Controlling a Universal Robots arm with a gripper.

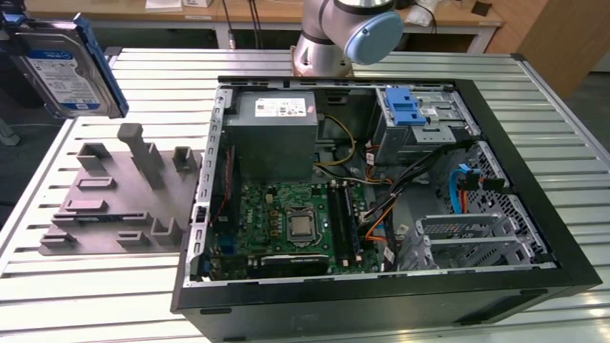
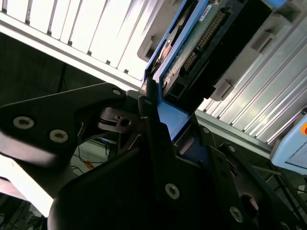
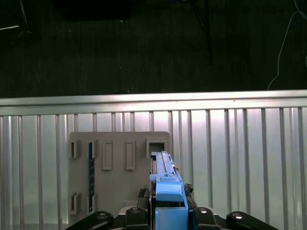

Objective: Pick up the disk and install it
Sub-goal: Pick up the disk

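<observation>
The disk, silver-grey with a blue-and-white label and blue rails, hangs in the air at the exterior view's far left, high above the table. In the first wrist view the disk is seen edge-on, and my gripper is shut on it, one black finger on each side of the blue rail. The second wrist view shows the disk from its connector end, with my gripper clamped on the blue rail. Below it lies the grey holder plate.
An open black computer case lies on the slatted metal table. Inside are a grey power supply box, a motherboard and a drive bay with a blue latch. The grey holder plate sits left of the case. The arm's base stands behind.
</observation>
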